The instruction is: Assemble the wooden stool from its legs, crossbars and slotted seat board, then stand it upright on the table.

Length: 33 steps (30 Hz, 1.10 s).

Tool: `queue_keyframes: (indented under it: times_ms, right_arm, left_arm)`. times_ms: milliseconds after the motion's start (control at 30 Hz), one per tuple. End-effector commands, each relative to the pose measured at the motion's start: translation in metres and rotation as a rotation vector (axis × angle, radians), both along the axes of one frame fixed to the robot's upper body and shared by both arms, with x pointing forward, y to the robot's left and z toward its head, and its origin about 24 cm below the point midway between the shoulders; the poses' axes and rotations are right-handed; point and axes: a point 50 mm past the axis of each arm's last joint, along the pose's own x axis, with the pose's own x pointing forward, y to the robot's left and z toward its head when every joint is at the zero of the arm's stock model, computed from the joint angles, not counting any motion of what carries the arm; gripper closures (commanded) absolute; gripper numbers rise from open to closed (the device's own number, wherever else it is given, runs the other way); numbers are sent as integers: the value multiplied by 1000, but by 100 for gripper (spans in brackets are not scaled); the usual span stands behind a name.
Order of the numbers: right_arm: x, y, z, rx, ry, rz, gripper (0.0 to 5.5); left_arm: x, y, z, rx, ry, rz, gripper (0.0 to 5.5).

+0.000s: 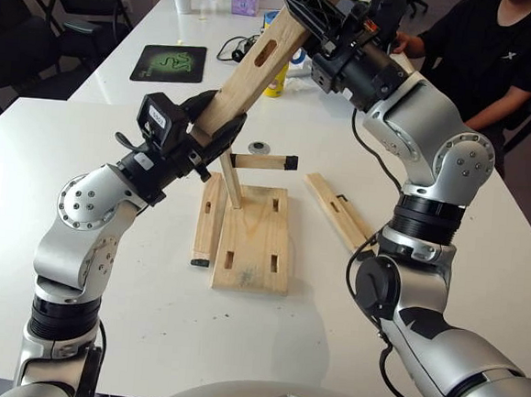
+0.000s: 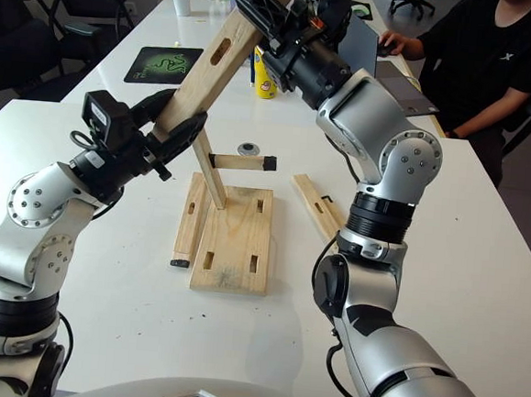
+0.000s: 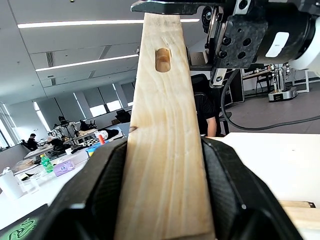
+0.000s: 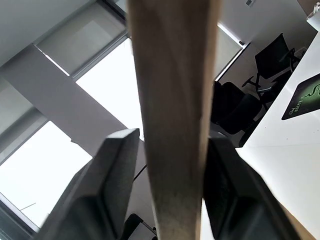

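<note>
**A:** Starting with the biggest thing: a smooth white table (image 1: 76, 266). Above it a long slotted plank (image 1: 257, 69) slants from 7 o'clock up to 1 o'clock.

**B:** Who holds it?

**A:** Only the left arm does. The left gripper (image 1: 218, 129) is clenched on its lower end and the right gripper (image 1: 319, 5) is just closing on its upper end.

**B:** What do the wrist cameras add?

**A:** The left wrist view brings out pale, straight grain and an oval slot (image 3: 162, 59) cut clean through. Black, dimpled fingers (image 3: 95, 195) press against both edges. The right wrist view looks along the plank's shadowed face, flanked by two flat dark fingers (image 4: 112, 185).

**B:** And the head views?

**A:** They show the parts lying on the table.
- The seat board (image 1: 252, 248) lies flat under the plank. It is a light wooden rectangle with rectangular slots and a dark scuff.
- A narrower leg (image 1: 209, 217) lies at its 9 o'clock, touching its edge, with a black cap at the near end.
- Another wooden strip (image 1: 338, 212) lies at 2 o'clock, apart from the board.

**B:** Anything smaller?

**A:** A thin stick (image 1: 233, 182) stands tilted on the board's far end. A short crossbar (image 1: 267, 161) with a black tip juts from it toward 3 o'clock. I cannot tell whether the two are joined. A small grey disc (image 1: 259, 147) sits at the board's 12 o'clock.
</note>
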Motion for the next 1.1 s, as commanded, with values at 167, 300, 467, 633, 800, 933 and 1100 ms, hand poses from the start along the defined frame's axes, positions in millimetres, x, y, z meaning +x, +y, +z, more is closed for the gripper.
queue_keyframes:
  times_ms: [167,300,467,633,800,933,1100]
  right_arm:
    - [4,-6,2,-14,-4,-35,443]
    - [5,-9,4,-34,-20,-51,444]
    - [8,-13,1,-53,-19,-94,445]
    - [14,-25,-1,-73,-28,-202,445]
    - [23,-70,10,-81,-75,-443,445]
    - [28,-99,3,-96,-49,-627,445]
    - [28,-98,-16,-175,-32,-671,445]
  left_arm:
    - [2,5,0,62,-17,20,344]
    - [2,6,0,67,-20,27,344]
    - [3,7,-2,56,-5,46,307]
    - [2,10,-7,33,25,65,264]
    - [-10,23,-28,27,173,40,264]
    - [-32,29,-76,165,432,-28,264]
    - [-56,33,-124,381,648,-64,264]
